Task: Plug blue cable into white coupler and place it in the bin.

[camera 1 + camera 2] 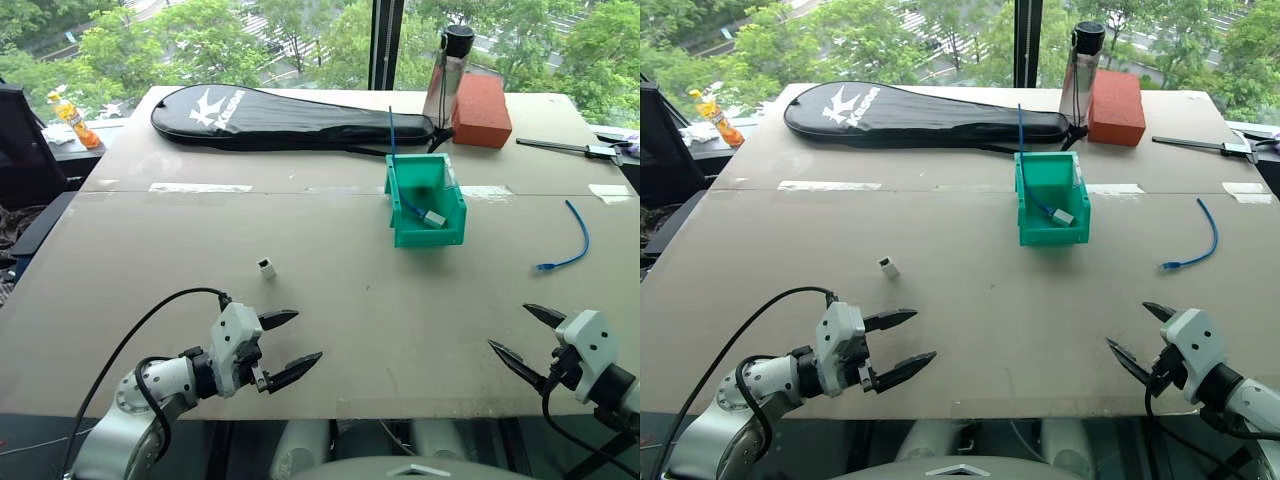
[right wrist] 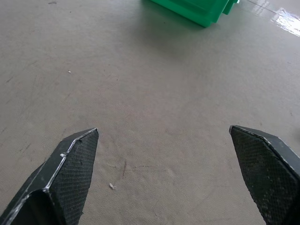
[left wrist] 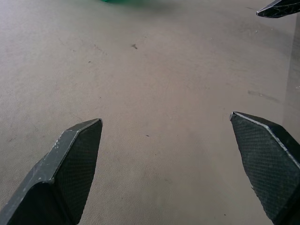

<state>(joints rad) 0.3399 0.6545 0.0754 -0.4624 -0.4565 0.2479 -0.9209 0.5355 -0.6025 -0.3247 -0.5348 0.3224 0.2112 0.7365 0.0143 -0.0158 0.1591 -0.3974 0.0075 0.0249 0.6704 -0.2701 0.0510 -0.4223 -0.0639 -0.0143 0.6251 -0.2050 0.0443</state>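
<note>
The blue cable point(image 1: 572, 240) lies curved on the table at the right, its plug end toward me. The white coupler point(image 1: 266, 267) stands alone left of centre. Between them, farther back, sits the teal bin point(image 1: 430, 237); inside it rests another blue cord with a white block point(image 1: 432, 217) on its end. My left gripper point(image 1: 309, 335) hovers open near the front edge, a little nearer than the coupler and to its right. My right gripper point(image 1: 508, 325) is open too, in front of the cable and apart from it. Nothing is between either pair of fingers point(image 3: 70, 173).
A black racket bag point(image 1: 280, 118) lies along the back of the table. A bottle point(image 1: 447, 75) and a red-orange block point(image 1: 480, 110) stand behind the bin. A metal tool point(image 1: 575, 148) lies at the back right, and an orange bottle point(image 1: 72, 118) stands beyond the table's left edge.
</note>
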